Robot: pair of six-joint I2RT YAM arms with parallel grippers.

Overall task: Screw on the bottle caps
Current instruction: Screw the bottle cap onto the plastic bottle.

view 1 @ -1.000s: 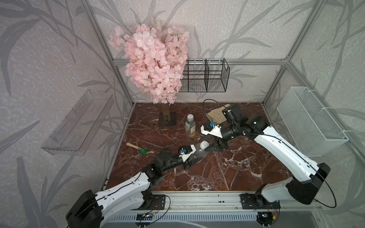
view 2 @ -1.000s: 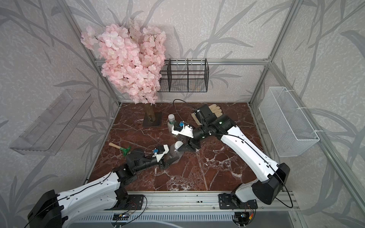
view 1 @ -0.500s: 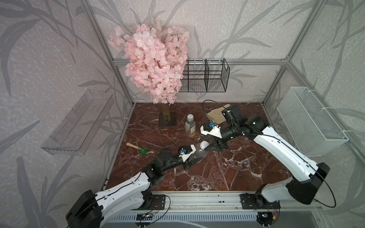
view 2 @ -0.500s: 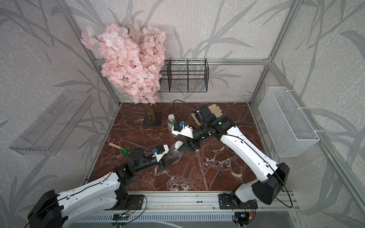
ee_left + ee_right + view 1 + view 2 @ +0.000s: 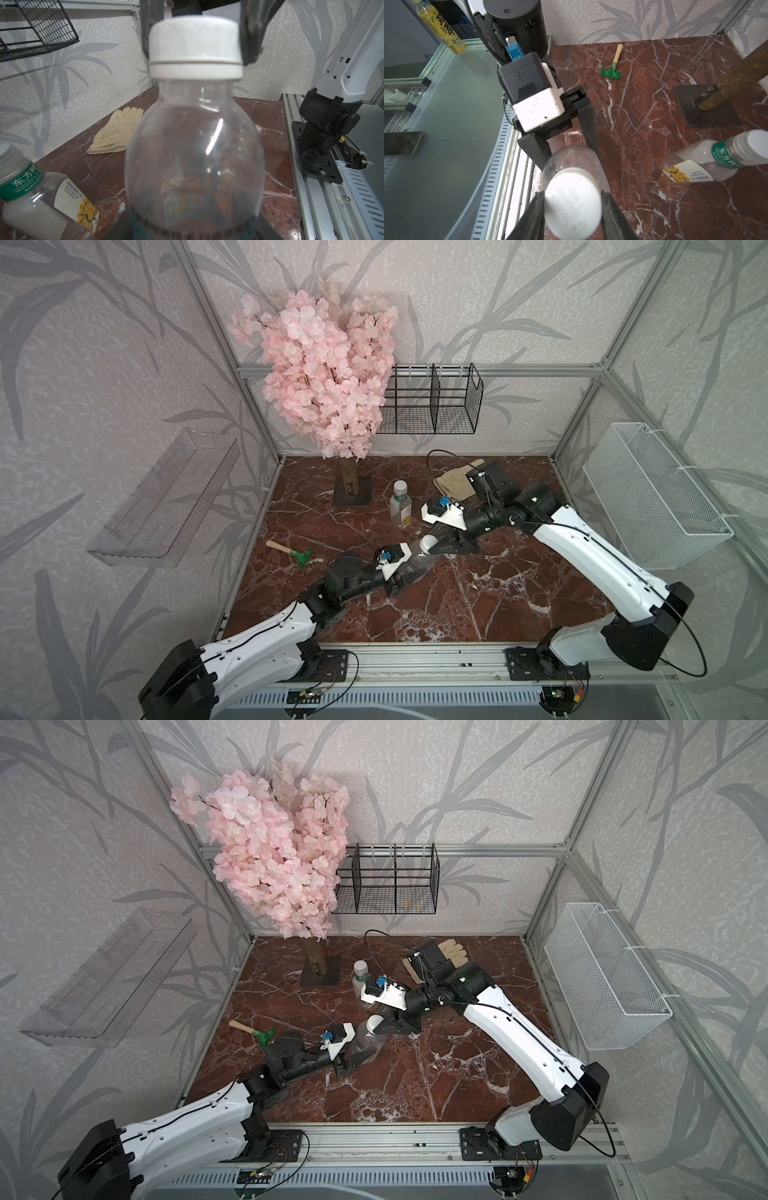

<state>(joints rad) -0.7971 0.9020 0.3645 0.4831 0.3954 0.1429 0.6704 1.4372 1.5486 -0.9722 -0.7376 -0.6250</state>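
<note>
Ribbed white cap [image 5: 195, 41] on rounded clear bottle [image 5: 195, 155], pinched by right gripper [image 5: 573, 204]

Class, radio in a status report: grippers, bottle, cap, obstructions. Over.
Left gripper shut on round bottle. Right gripper shut on its white cap, seated on neck. Second bottle capped, standing apart; nothing in the way.

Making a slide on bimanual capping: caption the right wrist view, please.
Right claw shut on the white cap atop a clear bottle gripped by the left claw.
</note>
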